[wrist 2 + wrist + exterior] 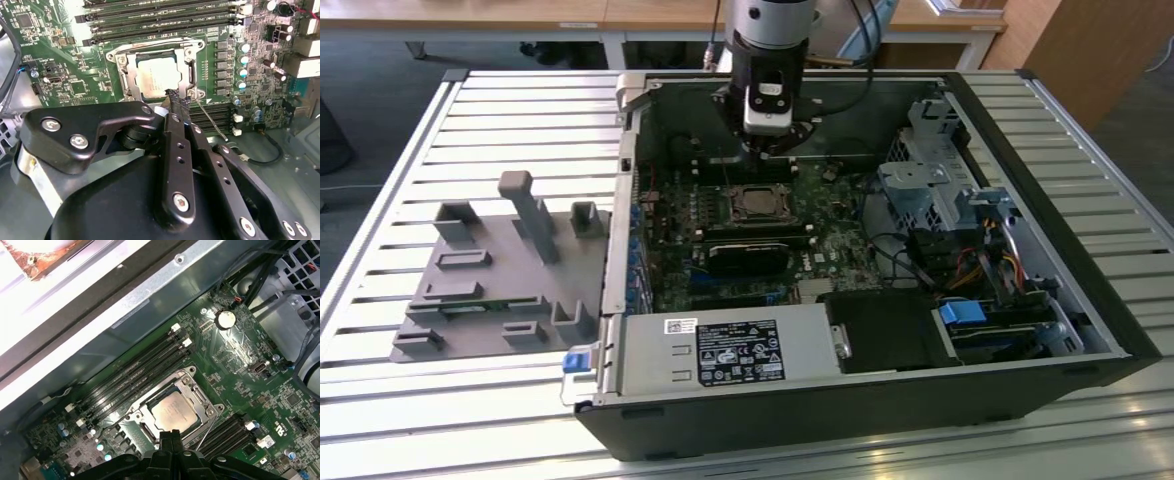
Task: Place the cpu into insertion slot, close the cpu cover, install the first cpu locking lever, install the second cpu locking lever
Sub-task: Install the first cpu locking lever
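The cpu (159, 75) lies flat near the middle of the board (65, 70), framed by the cover (131, 67). The gripper (176, 97), fingers pressed together, hangs right at the cover's corner, beside a thin lever (212, 121).

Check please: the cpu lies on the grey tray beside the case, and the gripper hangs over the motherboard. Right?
No. The cpu lies in the insertion slot, as the second wrist view shows; the gripper hangs over the motherboard.
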`<state>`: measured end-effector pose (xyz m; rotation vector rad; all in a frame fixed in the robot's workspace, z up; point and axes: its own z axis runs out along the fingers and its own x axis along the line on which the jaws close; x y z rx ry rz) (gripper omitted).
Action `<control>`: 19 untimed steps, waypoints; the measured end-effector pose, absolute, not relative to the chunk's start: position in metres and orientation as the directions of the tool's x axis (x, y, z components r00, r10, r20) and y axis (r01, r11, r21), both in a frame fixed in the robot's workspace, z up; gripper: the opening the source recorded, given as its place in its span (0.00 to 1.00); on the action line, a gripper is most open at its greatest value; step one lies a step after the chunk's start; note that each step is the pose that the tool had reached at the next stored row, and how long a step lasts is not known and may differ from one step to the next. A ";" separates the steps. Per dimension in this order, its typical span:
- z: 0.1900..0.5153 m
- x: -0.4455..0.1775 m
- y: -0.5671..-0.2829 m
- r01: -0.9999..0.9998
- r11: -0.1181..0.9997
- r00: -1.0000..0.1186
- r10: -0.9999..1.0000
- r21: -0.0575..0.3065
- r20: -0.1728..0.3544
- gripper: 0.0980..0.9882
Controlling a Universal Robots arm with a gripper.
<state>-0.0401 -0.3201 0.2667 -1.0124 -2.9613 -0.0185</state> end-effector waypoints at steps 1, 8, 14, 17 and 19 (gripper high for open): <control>0.267 -0.040 -0.320 0.606 0.796 -0.796 0.606 0.007 0.015 0.01; 0.267 -0.040 -0.320 0.564 0.826 -0.826 0.564 0.007 0.015 0.01; 0.267 -0.040 -0.320 0.535 0.845 -0.845 0.534 0.007 0.015 0.01; 0.267 -0.040 -0.320 0.525 0.851 -0.851 0.525 0.007 0.015 0.01; 0.267 -0.040 -0.320 0.519 0.855 -0.855 0.519 0.007 0.015 0.01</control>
